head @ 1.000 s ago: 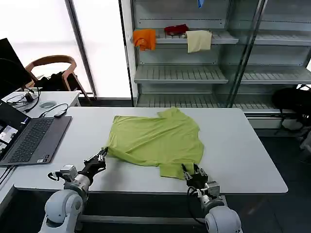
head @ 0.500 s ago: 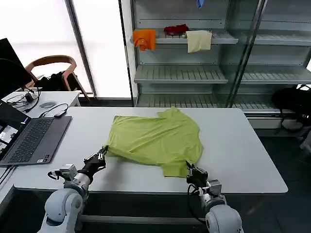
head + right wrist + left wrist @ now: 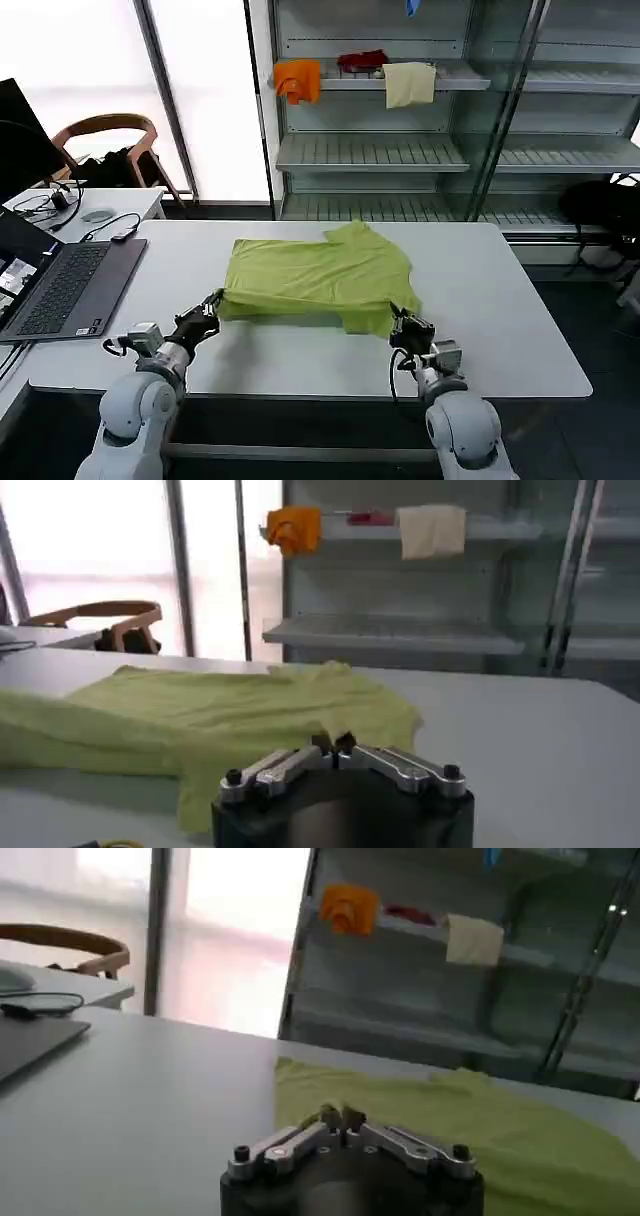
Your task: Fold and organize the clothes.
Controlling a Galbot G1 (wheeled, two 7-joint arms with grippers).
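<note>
While both grippers pinch its near hem, the T-shirt (image 3: 318, 280) lies ahead of them, stretched crosswise on the table (image 3: 510, 330). Left gripper (image 3: 208, 310) holds the left corner, right gripper (image 3: 400, 325) the right, fingers closed on fabric.

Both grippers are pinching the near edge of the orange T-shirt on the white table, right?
Not orange: the T-shirt is lime-green, as the head view shows. The left gripper and right gripper are pinching its near edge on the white table.
</note>
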